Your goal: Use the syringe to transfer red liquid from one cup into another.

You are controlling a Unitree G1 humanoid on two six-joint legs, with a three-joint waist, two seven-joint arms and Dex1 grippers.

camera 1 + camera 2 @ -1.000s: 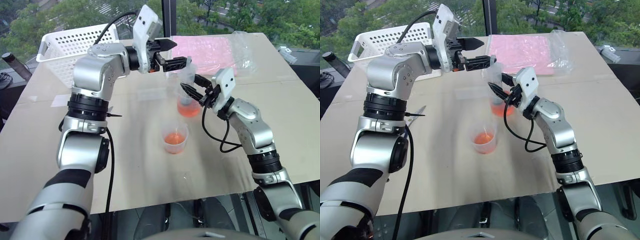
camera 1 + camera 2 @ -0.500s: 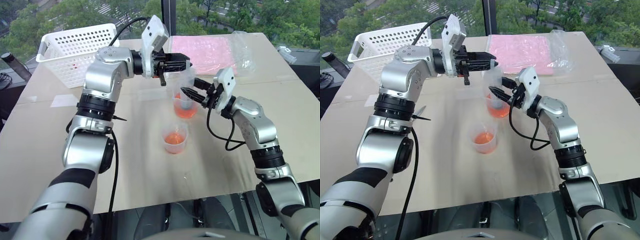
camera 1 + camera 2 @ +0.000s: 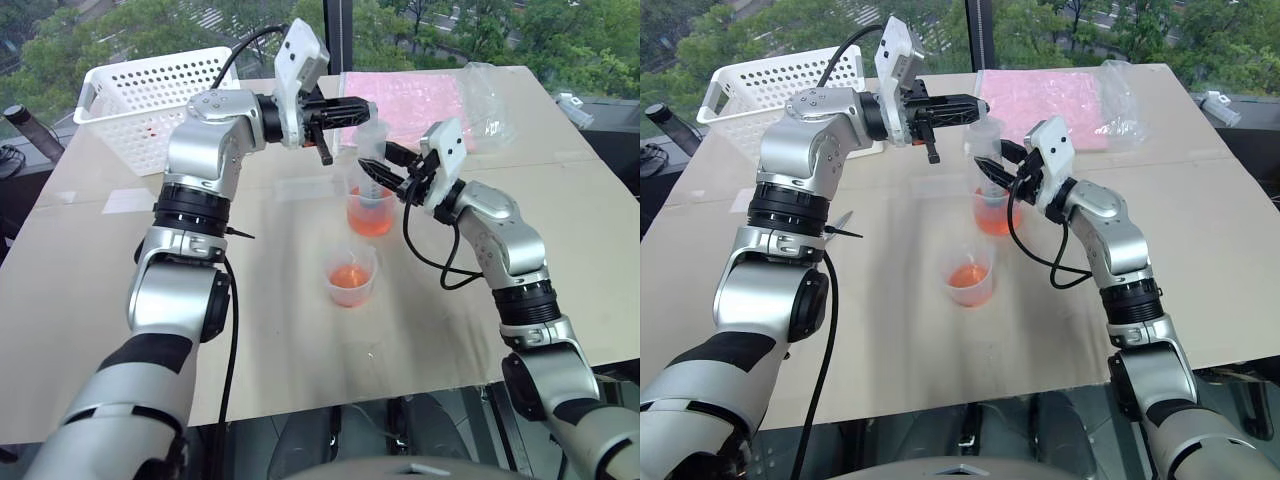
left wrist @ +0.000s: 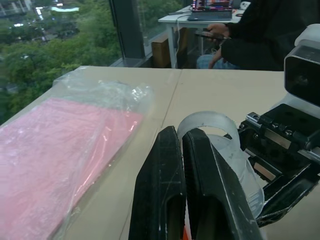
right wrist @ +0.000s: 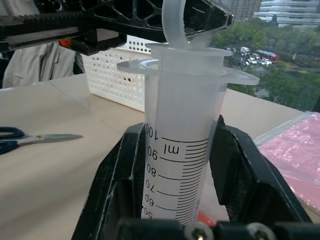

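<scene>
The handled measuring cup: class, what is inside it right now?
The measuring cup holds red liquid in its lower part, with the syringe standing in it. The syringe's tip cannot be made out.

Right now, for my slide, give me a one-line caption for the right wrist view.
Right gripper clamps the upright syringe by its barrel, left gripper shut at the plunger top, white basket behind.

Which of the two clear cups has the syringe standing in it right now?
The taller handled cup, farther from the robot. The syringe stands upright in it, gripped by the right pincer; the shorter handleless cup holds only red liquid.
</scene>
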